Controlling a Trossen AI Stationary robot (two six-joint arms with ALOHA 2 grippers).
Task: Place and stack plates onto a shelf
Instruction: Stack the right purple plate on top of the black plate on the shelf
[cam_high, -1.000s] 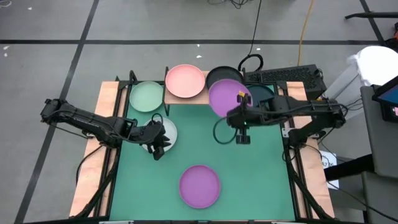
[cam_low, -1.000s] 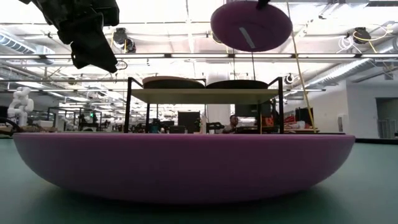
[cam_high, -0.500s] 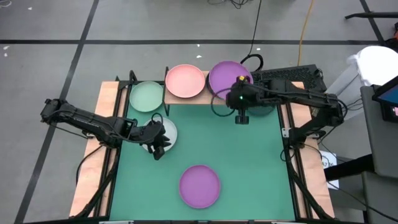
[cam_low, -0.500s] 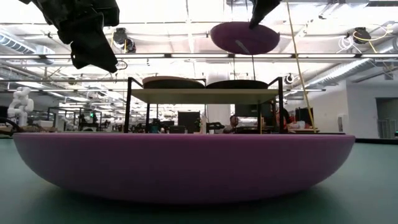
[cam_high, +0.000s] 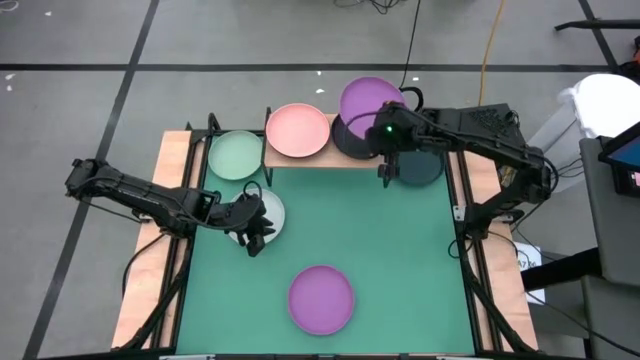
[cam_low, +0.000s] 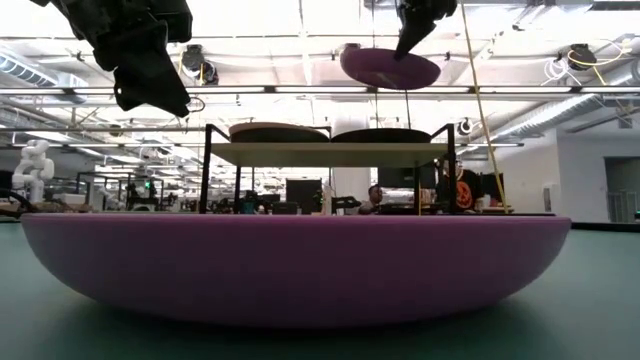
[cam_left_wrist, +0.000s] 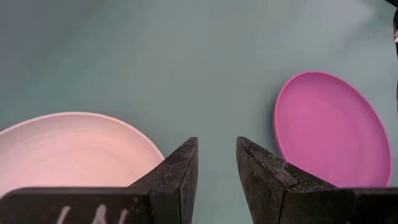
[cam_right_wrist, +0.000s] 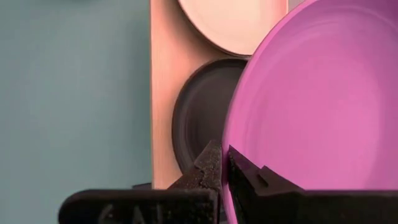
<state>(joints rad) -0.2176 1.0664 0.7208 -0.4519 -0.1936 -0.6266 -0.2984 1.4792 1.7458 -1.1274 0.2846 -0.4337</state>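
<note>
Fingers (cam_right_wrist: 245, 177) of the right gripper (cam_high: 385, 170) are pinched tight on the near rim of a purple plate (cam_high: 372, 103), which juts away from them and hangs in the air above the shelf (cam_high: 282, 159), over the black plate (cam_right_wrist: 199, 118) lying on the shelf's right half. Beside that black plate, on the shelf's left half, rests the pink plate (cam_high: 297, 130).

Nearer than the shelf, a second purple plate (cam_high: 321, 298) lies flat on the green mat, well in front of the shelf. The left gripper (cam_high: 256, 238) hovers in front of the shelf's left end, its fingers (cam_left_wrist: 177, 171) parted with nothing between them, just over the edge of the pale white-blue plate (cam_high: 272, 211) on the mat. The mint green plate (cam_high: 235, 155) sits just left of the shelf. A dark teal plate (cam_high: 420, 165) lies just right of the shelf, partly under the right arm.
</note>
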